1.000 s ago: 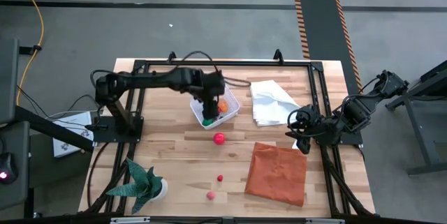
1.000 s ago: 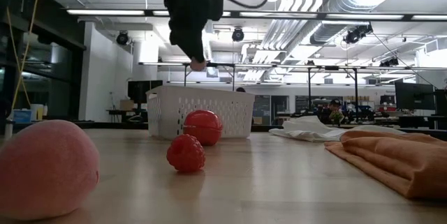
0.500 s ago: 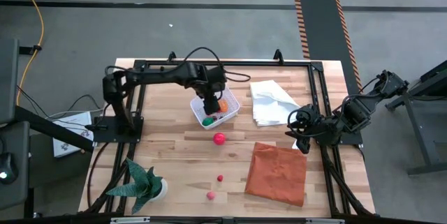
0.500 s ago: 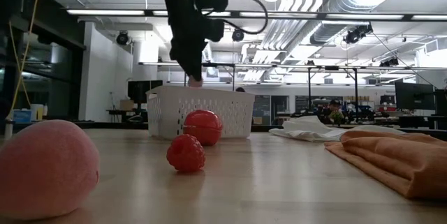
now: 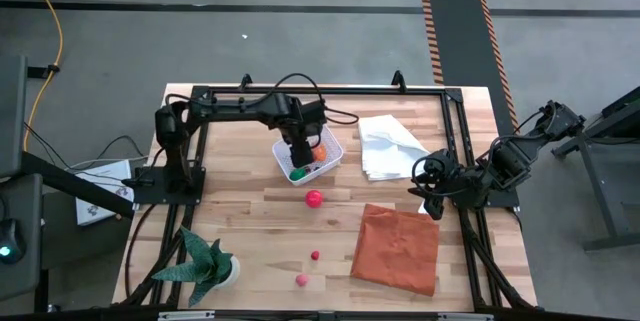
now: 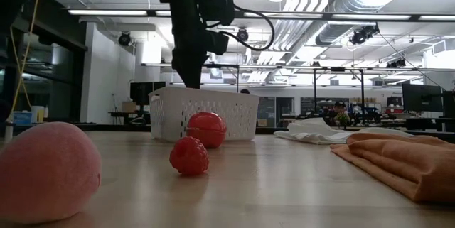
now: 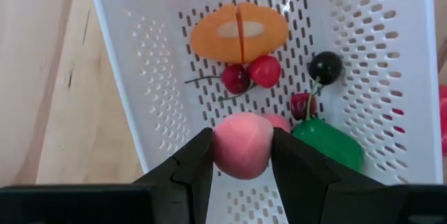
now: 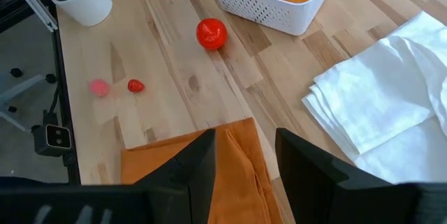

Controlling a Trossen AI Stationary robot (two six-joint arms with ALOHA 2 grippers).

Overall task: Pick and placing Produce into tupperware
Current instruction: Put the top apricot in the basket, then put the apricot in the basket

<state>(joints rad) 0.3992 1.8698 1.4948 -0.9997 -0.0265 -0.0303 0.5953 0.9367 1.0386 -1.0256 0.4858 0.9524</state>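
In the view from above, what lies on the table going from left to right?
Potted plant → white tub with the left hand above it → white cloth → right hand. The loose fruits and orange cloth overlap these in order, so I leave them out.

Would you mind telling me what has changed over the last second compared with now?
The left arm has lowered, its elbow swinging toward the tub, while the left gripper stays over the tupperware, still shut on a pink fruit. Nothing was let go. The right gripper, open over the orange cloth, and the loose produce on the table have not moved.
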